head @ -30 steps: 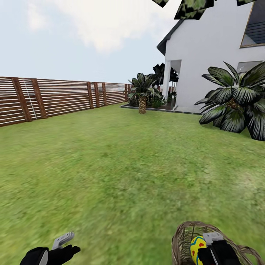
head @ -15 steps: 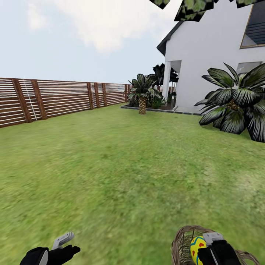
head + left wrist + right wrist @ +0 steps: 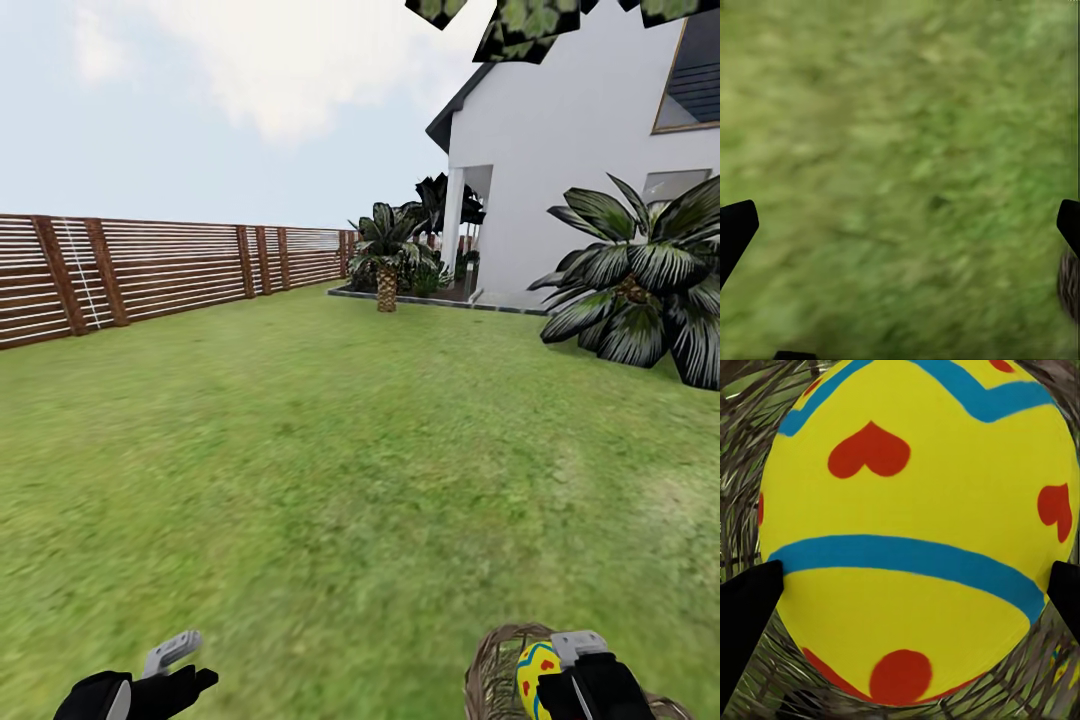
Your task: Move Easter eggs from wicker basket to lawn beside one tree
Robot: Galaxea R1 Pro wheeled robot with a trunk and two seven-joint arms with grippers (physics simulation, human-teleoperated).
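The lawn [image 3: 330, 440] spreads wide and flat ahead, mottled green. A white house [image 3: 580, 150] stands at the far right, and a brown slatted wooden fence [image 3: 150, 270] runs along the far left. A broad-leaved palm bush [image 3: 640, 290] grows beside the house wall, and a short palm with a scaly trunk [image 3: 387, 262] stands near the porch; dark leaves [image 3: 525, 20] hang in at the top of the head view.

Close in at the lower right sits the wicker basket [image 3: 495, 670], its woven wall showing around the right gripper [image 3: 560, 680]. That gripper clasps a yellow Easter egg [image 3: 919, 525], painted with red marks and blue bands, over the basket's opening, a fingertip on each side. Whether other eggs lie inside cannot be told.

The left gripper [image 3: 170, 665] hangs over bare grass, its fingers spread wide and holding nothing.
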